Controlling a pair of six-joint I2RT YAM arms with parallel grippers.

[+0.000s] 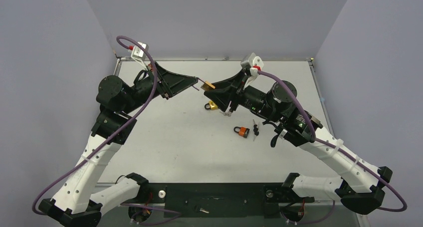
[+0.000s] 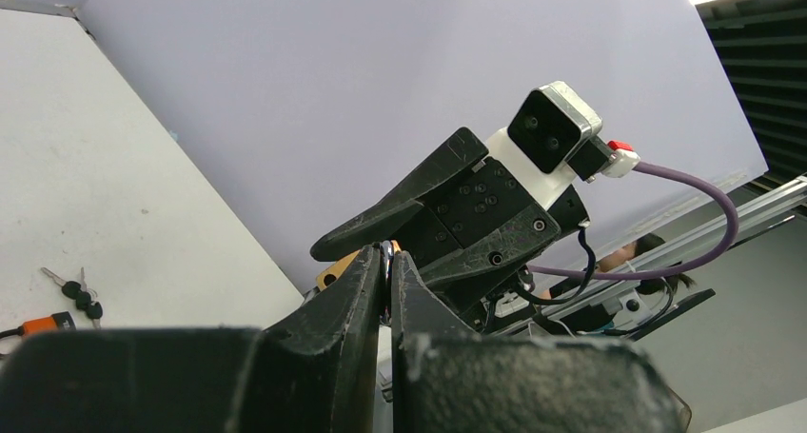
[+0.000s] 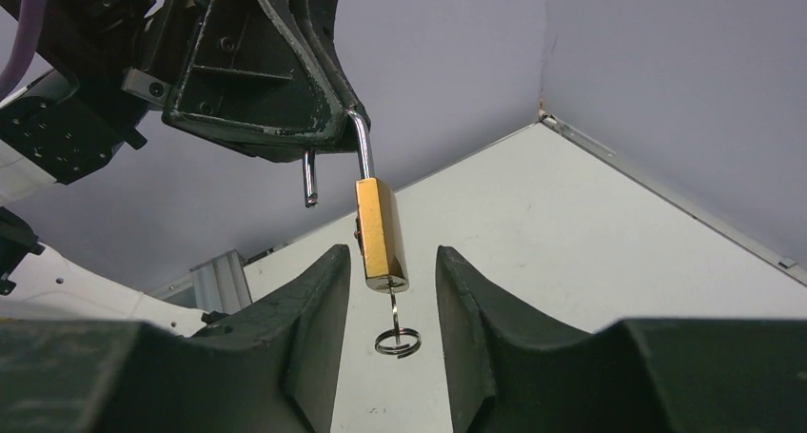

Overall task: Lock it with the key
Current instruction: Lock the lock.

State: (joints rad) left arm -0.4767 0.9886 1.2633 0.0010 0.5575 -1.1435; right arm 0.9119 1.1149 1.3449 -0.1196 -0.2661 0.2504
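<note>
- Brass padlock (image 3: 382,233) hangs by its shackle (image 3: 363,147). Your L gripper (image 2: 388,266) is clamped shut on that shackle, up in the air over the table (image 1: 164,142).
- Shackle's open: one leg sits in the body, the free end hangs clear beside it. So not locked yet.
- Key (image 3: 392,307) is in the keyway at the lock's bottom end, w/ its small ring (image 3: 398,341) dangling under it.
- Your R gripper (image 3: 392,257) has its jaws apart, one finger each side of the lock's lower end. No contact visible, nothing held.
- Step in hand, imo: R is lined up to take the key, or poss. the body's bottom end.
- Next move needs: shift R so the pads meet the key's head, not the brass. Squeeze on its flat faces, then twist about the lock's long axis while L holds firm. The free shackle leg prob. needs seating in the body too.
- Watch out: the body may pivot on the open shackle, so an off-centre squeeze could nudge it aside.
</note>
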